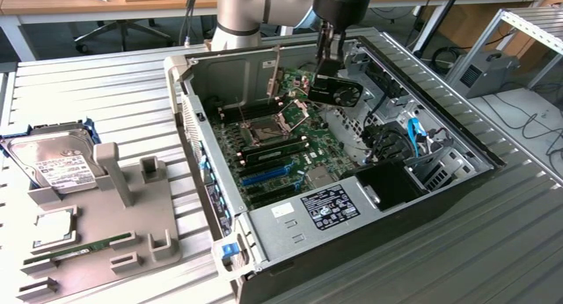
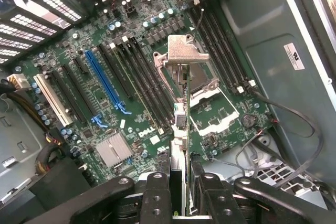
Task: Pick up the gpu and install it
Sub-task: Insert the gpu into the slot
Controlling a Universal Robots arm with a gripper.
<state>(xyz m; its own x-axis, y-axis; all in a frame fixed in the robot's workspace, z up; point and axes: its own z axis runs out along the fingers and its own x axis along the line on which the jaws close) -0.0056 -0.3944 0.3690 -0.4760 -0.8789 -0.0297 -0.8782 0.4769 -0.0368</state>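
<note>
gpu [image 1: 337, 91]: thin dark card, black fan, silvery bracket at one end; held above the motherboard [image 1: 304, 142].
gripper [image 2: 182, 199]: pinched on the gpu's edge.

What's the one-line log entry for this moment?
gripper: shut on gpu | gpu: held on edge above motherboard, inside open case | install: not yet seated

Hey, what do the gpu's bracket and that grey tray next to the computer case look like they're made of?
Bracket on the gpu: probably bare sheet metal, maybe steel. It is silvery with a dull sheen and a sharply folded tab.
Tray: likely plastic. It is uniform matte grey, with chunky moulded posts and no shine.
</note>
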